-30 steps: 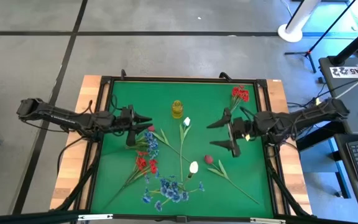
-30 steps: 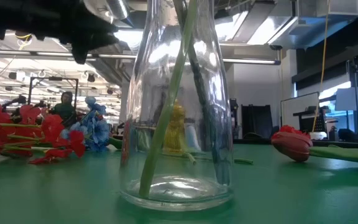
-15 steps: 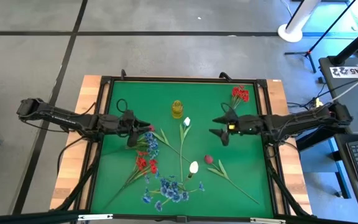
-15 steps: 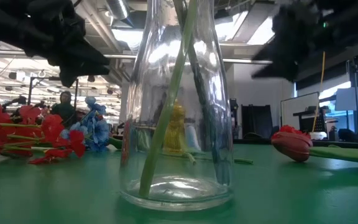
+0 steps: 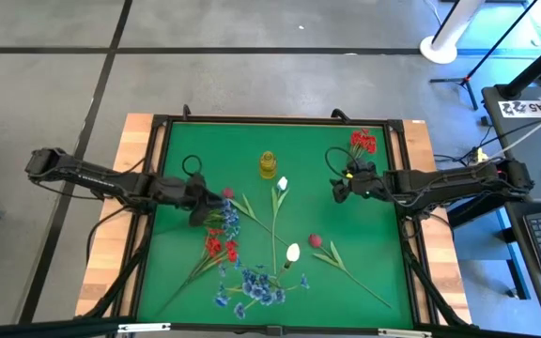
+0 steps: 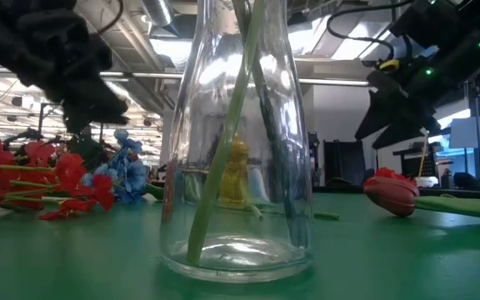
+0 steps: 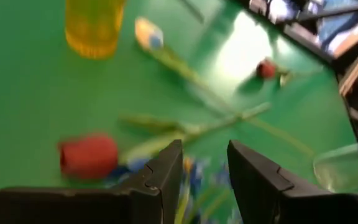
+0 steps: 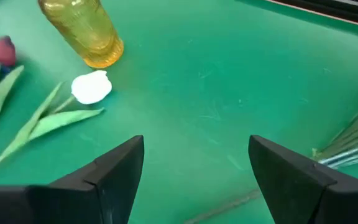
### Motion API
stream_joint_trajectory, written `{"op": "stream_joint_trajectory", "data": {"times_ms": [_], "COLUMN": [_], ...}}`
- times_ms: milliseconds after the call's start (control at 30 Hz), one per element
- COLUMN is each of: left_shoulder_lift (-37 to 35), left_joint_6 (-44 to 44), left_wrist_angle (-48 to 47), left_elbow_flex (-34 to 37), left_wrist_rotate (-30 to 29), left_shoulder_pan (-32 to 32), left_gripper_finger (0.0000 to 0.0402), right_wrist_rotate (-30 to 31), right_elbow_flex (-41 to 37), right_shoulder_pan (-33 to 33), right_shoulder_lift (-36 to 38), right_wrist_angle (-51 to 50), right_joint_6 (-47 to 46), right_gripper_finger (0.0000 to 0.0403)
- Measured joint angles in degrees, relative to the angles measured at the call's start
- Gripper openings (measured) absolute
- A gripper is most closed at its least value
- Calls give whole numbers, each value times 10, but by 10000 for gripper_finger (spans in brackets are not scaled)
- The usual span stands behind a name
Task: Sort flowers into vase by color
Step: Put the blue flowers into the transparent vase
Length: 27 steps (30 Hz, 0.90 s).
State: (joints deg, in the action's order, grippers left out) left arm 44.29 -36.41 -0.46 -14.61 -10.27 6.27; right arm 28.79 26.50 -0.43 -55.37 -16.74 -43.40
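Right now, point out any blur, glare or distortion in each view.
Left wrist view: motion-blurred, with glare on the green mat. Low view: the glass vase bends the yellow vase behind it. Right wrist and high views: sharp, evenly lit.

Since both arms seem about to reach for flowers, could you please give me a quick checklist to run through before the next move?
1. Left gripper empty, fingers apart: ok.
2. Left gripper near a flower: ok, above the red rosebud.
3. Right gripper open, empty: ok.
4. Right gripper over a flower: not ok, bare green mat lies below; the white bud lies off to one side.
5. Yellow vase upright: ok.
6. Glass vase upright, stems inside: ok.
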Motion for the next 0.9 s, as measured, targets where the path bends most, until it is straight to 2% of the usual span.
{"op": "stream_joint_trajectory", "data": {"times_ms": [167,333,500,600,900], "left_shoulder_lift": [0,1,31,63,170], "left_joint_6": [-53,-70,-75,-89,-97], "left_wrist_angle": [-127,-248,-378,-453,-483], "left_elbow_flex": [-27,-94,-169,-192,-192], "left_wrist_rotate": [12,2,-1,5,90], "left_shoulder_pan": [19,31,32,32,78], "left_gripper_finger": [124,124,124,124,127], "right_wrist_rotate": [-1,-2,-7,-10,-10], "right_elbow_flex": [0,0,0,0,0], "right_shoulder_pan": [0,0,0,1,1], "right_shoulder_lift": [0,0,0,0,0], "right_wrist_angle": [4,4,4,4,3], "right_joint_6": [0,0,2,4,17], "right_gripper_finger": [289,289,289,289,289]}}
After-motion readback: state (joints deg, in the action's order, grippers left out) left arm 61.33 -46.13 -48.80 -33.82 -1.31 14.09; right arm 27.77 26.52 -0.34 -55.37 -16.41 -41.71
